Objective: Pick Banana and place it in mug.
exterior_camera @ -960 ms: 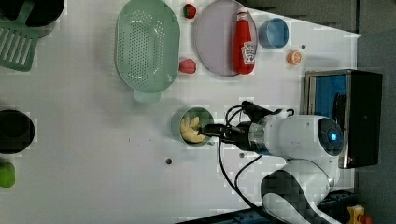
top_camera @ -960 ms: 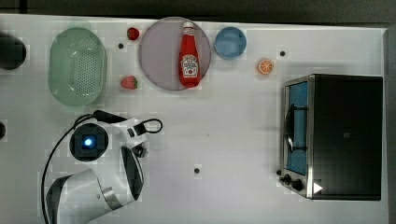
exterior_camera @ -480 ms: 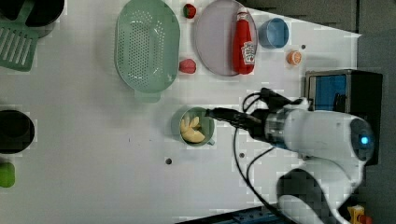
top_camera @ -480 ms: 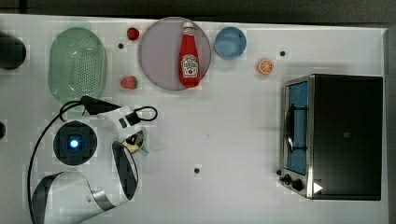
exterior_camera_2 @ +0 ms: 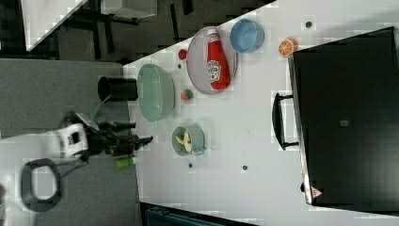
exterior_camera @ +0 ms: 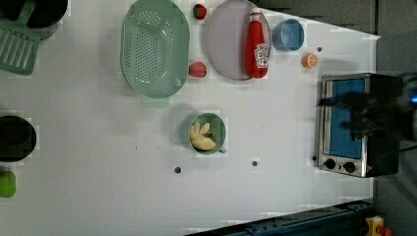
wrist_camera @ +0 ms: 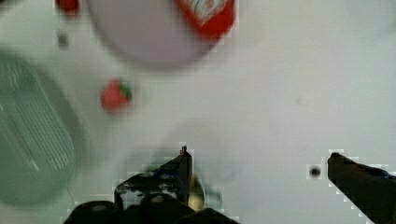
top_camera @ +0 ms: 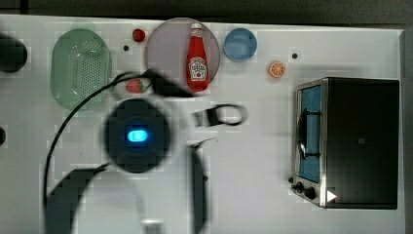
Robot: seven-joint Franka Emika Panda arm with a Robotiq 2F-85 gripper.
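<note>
Pincer [wrist_camera: 257, 172] spread wide, holding nothing, dark fingers [wrist_camera: 180, 170] well apart above the white counter [exterior_camera: 98, 147]. Pale, curved banana [exterior_camera: 202, 137] lying inside the round teal mug [exterior_camera: 203, 133], beside the perforated green colander [exterior_camera: 155, 46]. Glossy red ketchup bottle [exterior_camera: 257, 45] flat on the purple plate [exterior_camera: 226, 44].

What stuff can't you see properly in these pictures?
- Top view: the mug and banana lie under the blurred robot arm; the left view shows the banana inside the mug.
- Wrist view: the open gripper covers most of the mug, and the ketchup bottle is cut off by the edge.
- Right view: the toaster oven shows its dark top, not its glass door.
- Left view: the arm is a dark smear over the oven.
</note>
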